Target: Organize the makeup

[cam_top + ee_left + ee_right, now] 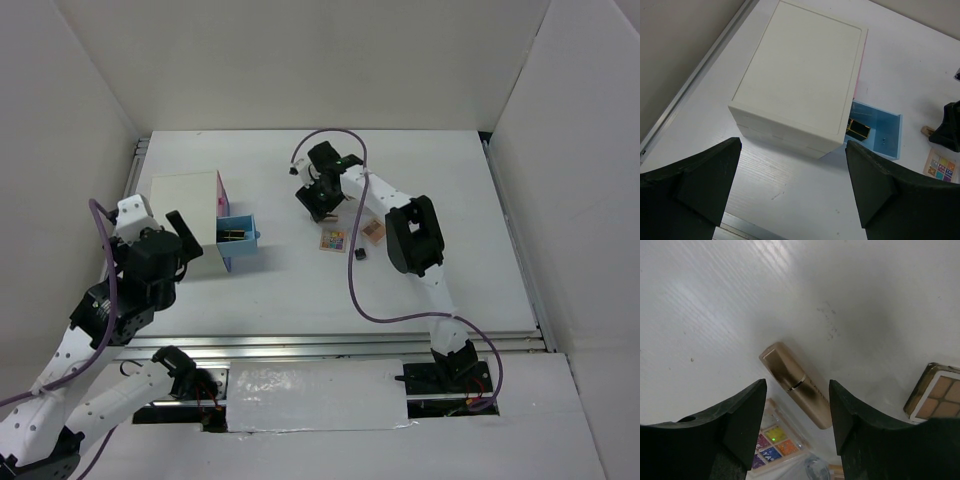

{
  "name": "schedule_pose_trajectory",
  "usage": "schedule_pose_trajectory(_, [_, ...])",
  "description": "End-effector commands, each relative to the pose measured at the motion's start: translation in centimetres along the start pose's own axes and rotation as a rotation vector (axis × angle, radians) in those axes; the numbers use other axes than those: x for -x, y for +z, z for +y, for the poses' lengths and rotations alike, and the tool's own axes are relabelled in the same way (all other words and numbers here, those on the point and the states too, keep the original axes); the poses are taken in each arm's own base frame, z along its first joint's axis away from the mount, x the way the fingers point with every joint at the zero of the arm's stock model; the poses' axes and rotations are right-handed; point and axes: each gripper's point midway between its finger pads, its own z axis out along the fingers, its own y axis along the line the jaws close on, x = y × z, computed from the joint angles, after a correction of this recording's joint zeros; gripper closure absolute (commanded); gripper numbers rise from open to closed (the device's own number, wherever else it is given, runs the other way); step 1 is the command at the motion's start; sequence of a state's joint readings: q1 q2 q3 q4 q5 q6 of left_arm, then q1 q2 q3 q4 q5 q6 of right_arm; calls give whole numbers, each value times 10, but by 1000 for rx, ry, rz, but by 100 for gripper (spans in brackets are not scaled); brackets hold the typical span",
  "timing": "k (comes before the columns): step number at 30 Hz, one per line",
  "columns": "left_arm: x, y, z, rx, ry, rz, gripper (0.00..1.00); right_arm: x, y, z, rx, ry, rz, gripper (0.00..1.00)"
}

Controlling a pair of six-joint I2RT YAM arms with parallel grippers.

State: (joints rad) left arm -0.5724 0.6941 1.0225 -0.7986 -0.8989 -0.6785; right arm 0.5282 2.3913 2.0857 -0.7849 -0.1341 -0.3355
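hovering over the gold lipstick tube (797,387), the right gripper (796,407) has its jaws spread, one on each side of the tube and, as far as the wrist view shows, not touching it. the tube lies flat on the table (715,295), skewed across the gap between the jaws. it is just beside the multicoloured palette (771,440), with the peach palette (936,399) off to the side. the step in hand looks like the pick of this lipstick. the next move calls for closing the jaws, and probably a slight wrist turn so the pads close across the tube's narrow width rather than its ends. the left gripper (793,150) is spread wide too and empty, near the white box (800,70). the box's blue drawer (887,137) stands pulled out with a black-gold tube (858,129) already inside, the likely place for the lipstick.
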Motion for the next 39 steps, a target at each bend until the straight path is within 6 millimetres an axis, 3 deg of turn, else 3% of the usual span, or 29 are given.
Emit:
schedule_pose_trajectory(1, [3,3,-4,-2,12,-11,1,-10,-4,11,55,-21,50,40])
schedule_pose_trajectory(5, [3,3,-4,-1,11,-12,1,-17,-2,14,70,-16,74,40])
schedule_pose_trajectory(10, [3,4,-4,2,15,-10,0,-22,3,11,49,-21,95,58])
schedule_pose_trajectory(19, [2,5,-4,5,20,-8,1,-21,8,8,1,-37,106,56])
schedule_pose_trajectory(21, [2,5,-5,3,19,-8,1,-19,8,9,-13,-49,101,70])
schedule_pose_trajectory(23, [2,5,-5,1,20,-8,1,-8,1,6,-35,-49,47,80])
schedule_pose_trajectory(25, [2,5,-5,4,20,-8,1,13,-17,2,-73,-46,-58,84])
schedule_pose_trajectory(30, [1,6,-6,4,24,-5,1,58,-67,-6,-174,-36,-277,85])
schedule_pose_trajectory(34, [1,6,-6,4,27,-2,1,99,-123,19,-173,-121,-413,86])
schedule_pose_trajectory(36, [1,6,-6,3,26,-3,1,112,-137,65,-47,-210,-479,85])
schedule_pose_trajectory(37, [1,6,-6,2,24,-4,1,124,-159,89,31,-266,-555,85])
schedule_pose_trajectory(39, [1,6,-6,2,23,-5,1,133,-177,132,147,-337,-620,84])
